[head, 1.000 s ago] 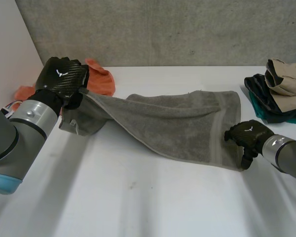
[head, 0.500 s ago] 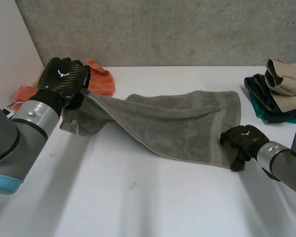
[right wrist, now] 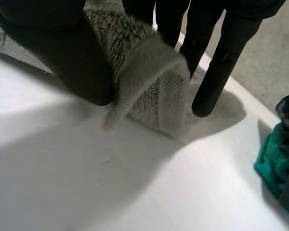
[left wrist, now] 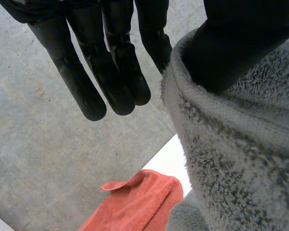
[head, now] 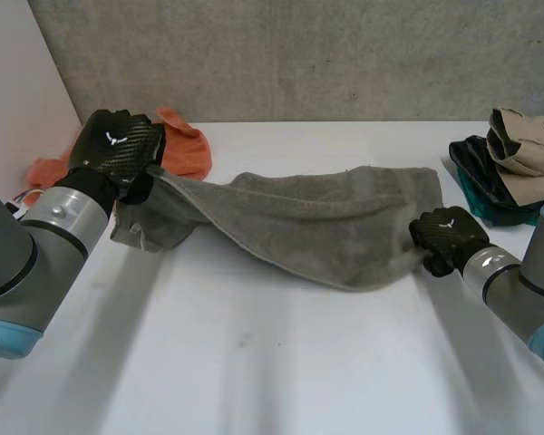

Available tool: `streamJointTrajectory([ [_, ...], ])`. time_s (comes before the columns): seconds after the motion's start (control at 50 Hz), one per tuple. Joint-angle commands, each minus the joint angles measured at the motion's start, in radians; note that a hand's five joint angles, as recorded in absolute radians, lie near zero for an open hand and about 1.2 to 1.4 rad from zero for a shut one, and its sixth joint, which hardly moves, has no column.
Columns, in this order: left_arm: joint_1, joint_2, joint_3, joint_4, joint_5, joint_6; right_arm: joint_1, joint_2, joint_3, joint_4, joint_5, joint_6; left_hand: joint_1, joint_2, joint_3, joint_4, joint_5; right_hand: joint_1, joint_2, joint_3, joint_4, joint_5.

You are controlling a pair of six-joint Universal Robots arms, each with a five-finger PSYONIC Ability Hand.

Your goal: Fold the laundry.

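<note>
Head view: the left hand (head: 118, 145) pinches a raised end of the grey towel (head: 317, 227); the right hand (head: 446, 234) pinches its opposite corner, low over the table (head: 254, 362).

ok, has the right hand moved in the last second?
Yes. The right hand, pinching the grey towel's near corner, has shifted away from the table's near edge, toward the clothes pile.

Clothes pile (head: 512, 159) runs past the view's edge.
</note>
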Motion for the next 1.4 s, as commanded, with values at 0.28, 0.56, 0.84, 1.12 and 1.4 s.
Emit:
streamJointTrajectory([
  [0.28,0.069,0.159,-0.046,-0.226,0.022,0.015,-0.156,-0.46,-0.236,0.599,-0.008,-0.063,0.228,0.198,0.204,0.197,0.224,0.279,0.254,0.264,0.258,0.268],
  [0.56,0.084,-0.135,0.045,-0.285,0.05,0.251,-0.141,-0.216,-0.399,0.772,0.023,-0.178,0.228,0.198,0.204,0.197,0.224,0.279,0.254,0.264,0.258,0.268],
  [0.84,0.058,-0.351,0.681,0.156,0.039,0.318,-0.012,-0.094,-0.703,-0.028,0.29,0.238,0.228,0.198,0.204,0.197,0.224,0.279,0.254,0.264,0.258,0.268],
  [1.12,0.072,-0.298,0.486,0.126,0.038,0.169,0.012,-0.065,-0.645,-0.056,0.233,0.247,0.228,0.198,0.204,0.197,0.224,0.279,0.254,0.264,0.258,0.268],
  [1.4,0.081,-0.277,0.011,0.089,0.051,0.179,0.004,0.036,-0.382,0.26,0.169,0.094,0.228,0.198,0.204,0.197,0.224,0.279,0.254,0.264,0.258,0.268],
])
